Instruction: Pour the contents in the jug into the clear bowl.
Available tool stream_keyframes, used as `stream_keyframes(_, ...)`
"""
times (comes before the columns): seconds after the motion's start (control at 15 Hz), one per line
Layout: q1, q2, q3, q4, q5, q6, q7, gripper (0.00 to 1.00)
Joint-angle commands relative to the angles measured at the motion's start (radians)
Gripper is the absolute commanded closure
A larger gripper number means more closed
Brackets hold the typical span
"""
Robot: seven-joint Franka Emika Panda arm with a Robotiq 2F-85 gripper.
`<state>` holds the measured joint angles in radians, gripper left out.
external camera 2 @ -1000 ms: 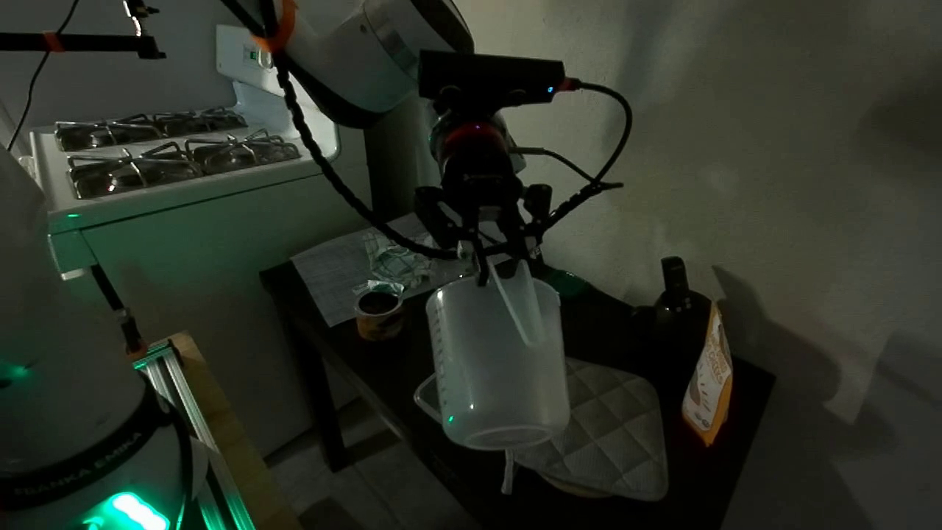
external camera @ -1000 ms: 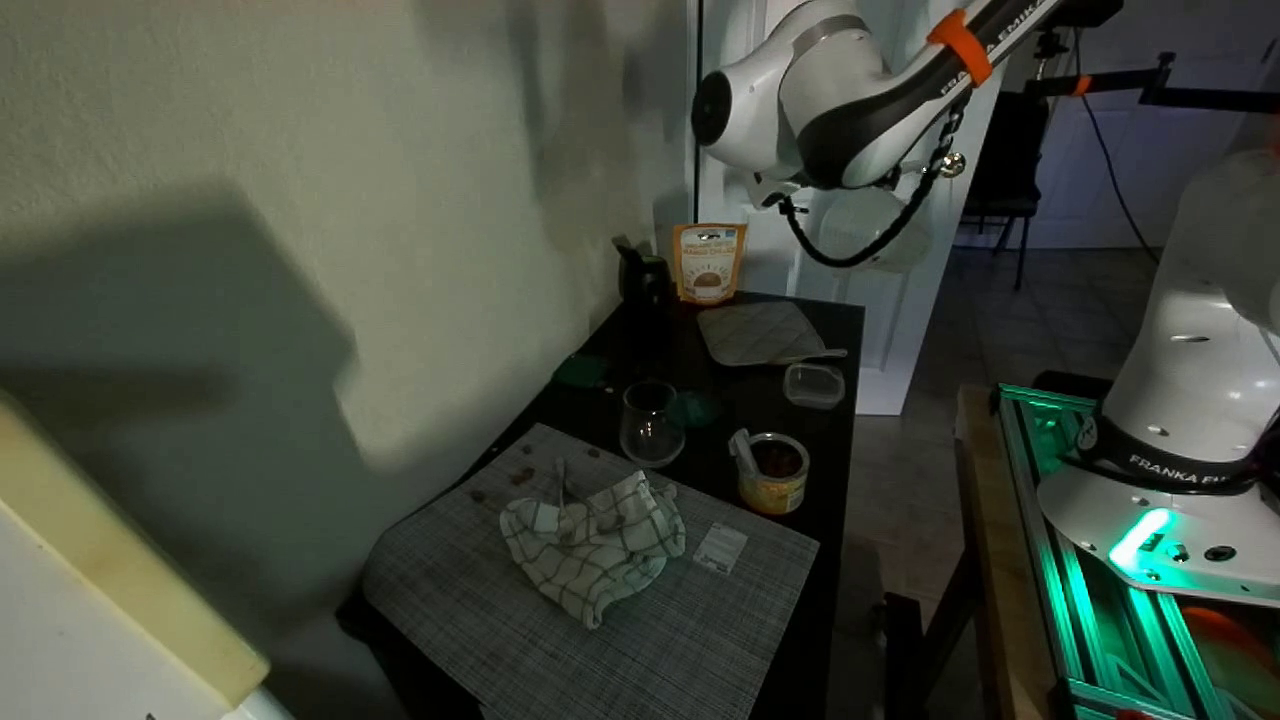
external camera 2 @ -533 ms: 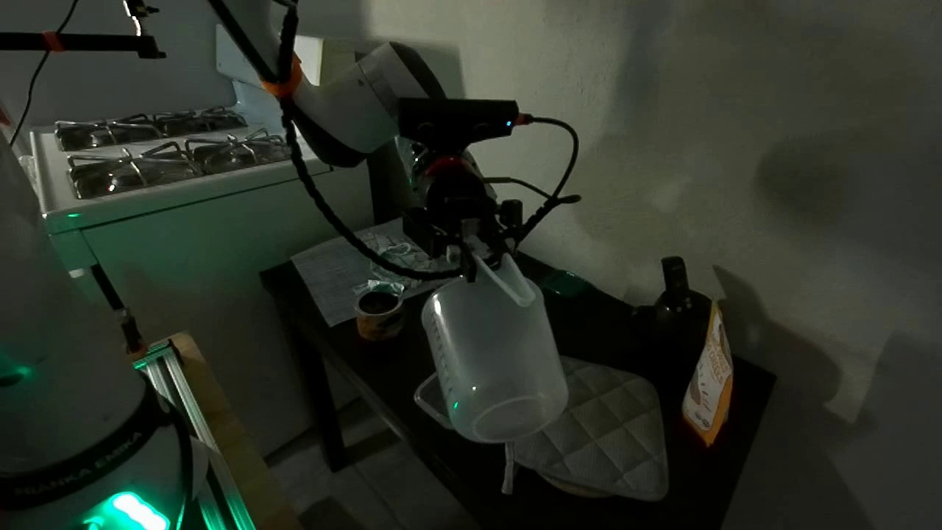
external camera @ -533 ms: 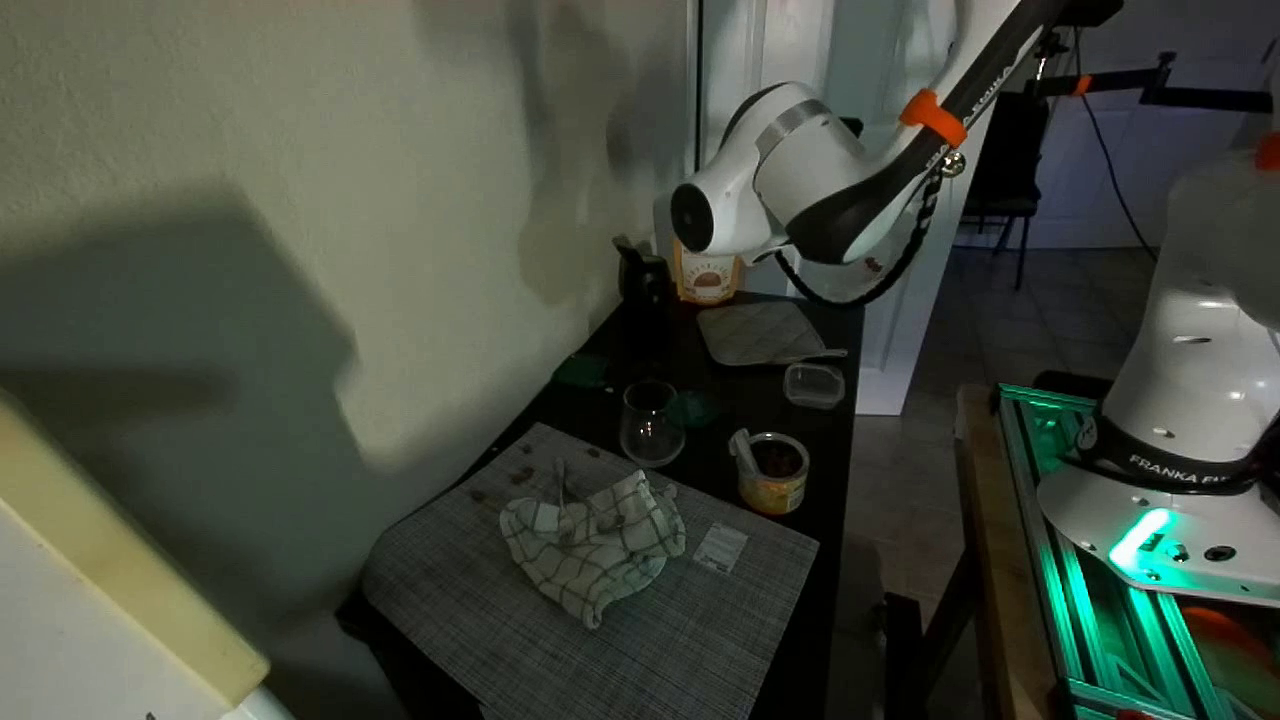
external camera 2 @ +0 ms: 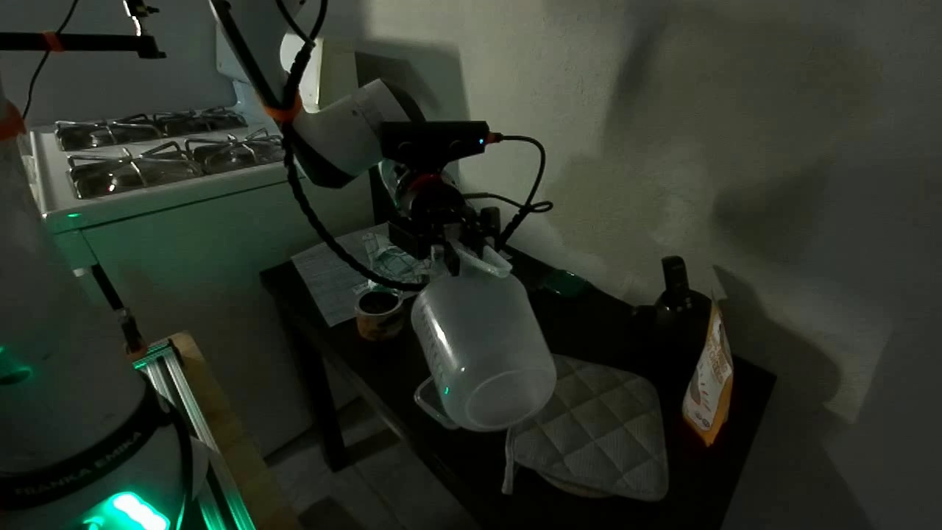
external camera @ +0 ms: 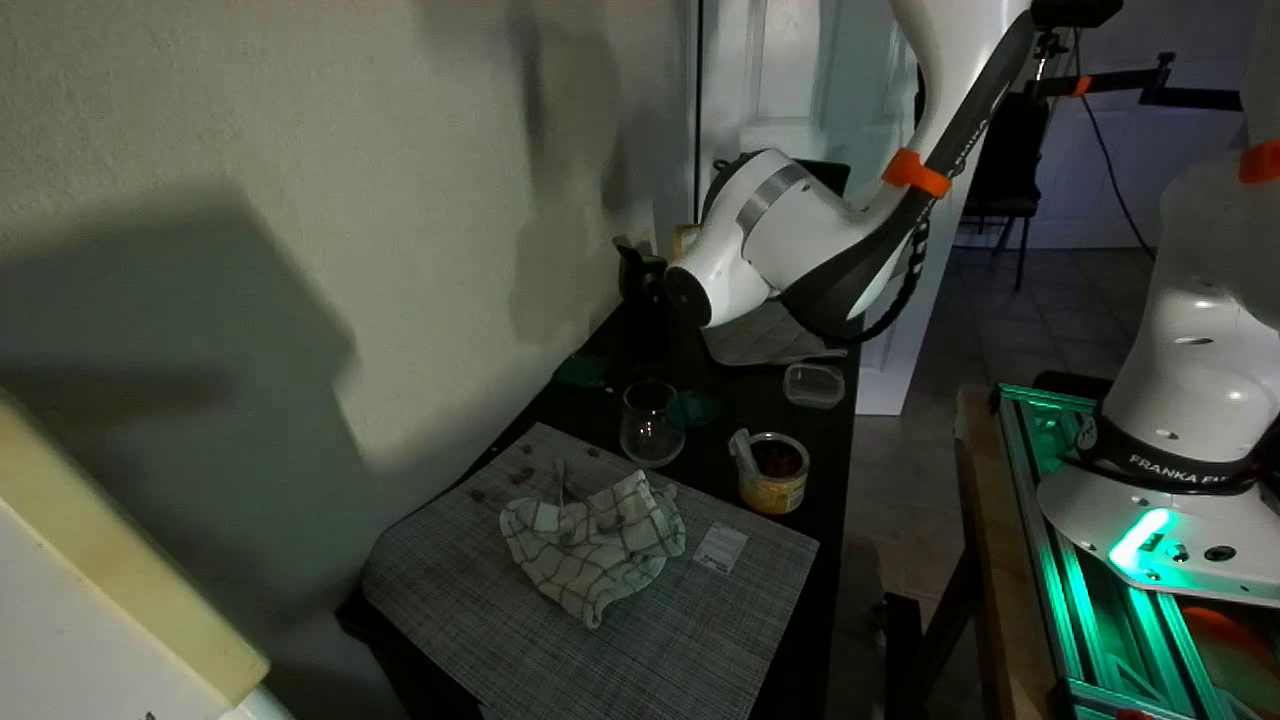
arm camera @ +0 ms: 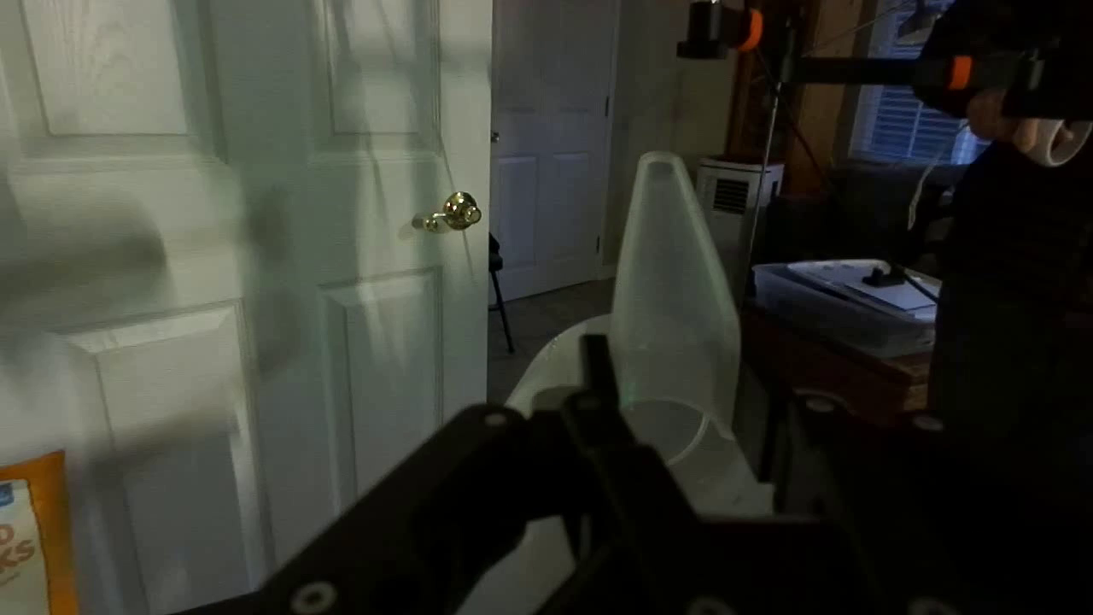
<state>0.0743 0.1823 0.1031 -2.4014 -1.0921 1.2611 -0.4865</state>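
In an exterior view the jug (external camera 2: pixel 482 338) hid most of the clear bowl (external camera 2: pixel 431 404); what the jug held could not be told. In the wrist view, the orange bag (arm camera: pixel 38 525) was cut off and the gripper (arm camera: pixel 676 376) blurred.

A checked cloth (external camera: pixel 600 562) lies on a placemat (external camera: pixel 690 640).

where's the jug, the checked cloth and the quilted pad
Jug (external camera 2: pixel 482 346): in an exterior view, on its side wall.
Checked cloth (external camera: pixel 592 555): in an exterior view, on its crumpled middle.
Quilted pad (external camera 2: pixel 605 427): in an exterior view, on its upper face.
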Motion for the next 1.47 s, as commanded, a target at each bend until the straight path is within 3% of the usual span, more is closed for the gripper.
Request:
stream_keyframes(0.0, 0.016, 0.053, 0.020, 0.031, -0.031, -0.061, 0.029, 0.88)
stream_keyframes(0.73, 0.057, 0.159, 0.075, 0.134, -0.057, -0.270, -0.010, 0.88)
stream_keyframes(1.4, 0.051, 0.232, 0.099, 0.175, -0.070, -0.373, -0.068, 0.88)
